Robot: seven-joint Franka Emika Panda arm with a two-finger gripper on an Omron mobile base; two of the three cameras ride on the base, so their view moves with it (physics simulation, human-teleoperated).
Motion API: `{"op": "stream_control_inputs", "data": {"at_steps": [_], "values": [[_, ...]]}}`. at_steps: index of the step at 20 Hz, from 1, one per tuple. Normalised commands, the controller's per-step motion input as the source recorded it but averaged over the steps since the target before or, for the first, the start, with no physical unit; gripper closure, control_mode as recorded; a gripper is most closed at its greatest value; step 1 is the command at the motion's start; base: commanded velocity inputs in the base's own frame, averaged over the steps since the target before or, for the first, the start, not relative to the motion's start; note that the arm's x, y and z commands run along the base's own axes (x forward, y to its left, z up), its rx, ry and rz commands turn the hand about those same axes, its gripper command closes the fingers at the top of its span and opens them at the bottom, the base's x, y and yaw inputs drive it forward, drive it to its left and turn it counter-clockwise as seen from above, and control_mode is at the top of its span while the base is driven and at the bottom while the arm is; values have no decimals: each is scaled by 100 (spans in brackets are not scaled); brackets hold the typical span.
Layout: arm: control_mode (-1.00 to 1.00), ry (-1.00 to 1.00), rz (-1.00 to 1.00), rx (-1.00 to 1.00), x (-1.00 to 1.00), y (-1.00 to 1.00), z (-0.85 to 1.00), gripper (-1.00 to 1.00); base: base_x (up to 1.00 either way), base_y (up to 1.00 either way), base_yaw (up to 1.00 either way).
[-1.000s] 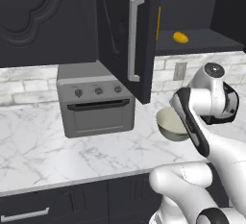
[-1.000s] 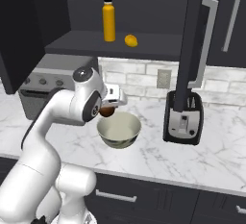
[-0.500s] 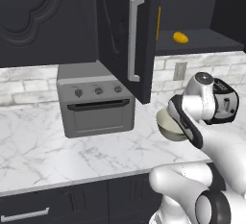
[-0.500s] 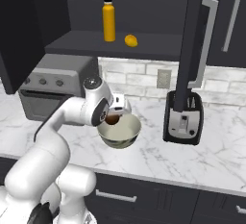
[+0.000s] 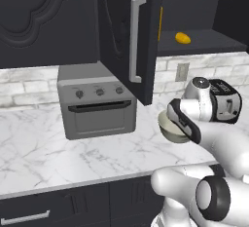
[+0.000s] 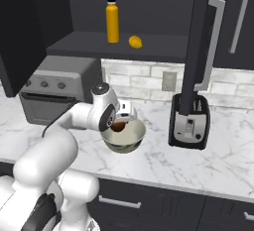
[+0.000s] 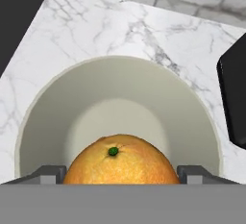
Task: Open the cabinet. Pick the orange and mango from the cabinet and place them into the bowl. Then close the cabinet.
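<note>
Hovering over bowl [image 7: 43, 117], gripper [image 7: 119, 172] spread wide, orange [image 7: 119, 163] sitting between fingertips [image 7: 48, 174] above bowl interior; contact with pads not discernible. Mango [image 6: 135, 41] up and beyond on shelf of cabinet [image 6: 201, 36], doors open.

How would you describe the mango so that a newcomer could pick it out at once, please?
Look into the open black cabinet above the marble counter, at its lower shelf. Beside the tall orange bottle lies the mango, small, rounded and yellow; the bottle is upright and capped, and the orange is darker.
</note>
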Motion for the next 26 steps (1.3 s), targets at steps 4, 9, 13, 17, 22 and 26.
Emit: {"op": "stream_control_inputs", "data": {"at_steps": [4, 9, 13, 17, 22, 26], "values": [[-100, 0, 0, 0, 1, -3, -3, -100, 0, 0, 0], [-100, -1, 0, 3, 0, -11, 18, -100, 0, 0, 0], [-100, -2, 0, 2, 0, -6, 60, -100, 0, 0, 0], [-100, -8, 0, 0, -10, -4, 88, -100, 0, 0, 0], [-100, -7, -3, 0, -24, 0, 100, -100, 0, 0, 0], [-100, -9, -9, 0, -30, 0, 94, -100, 0, 0, 0]]}}
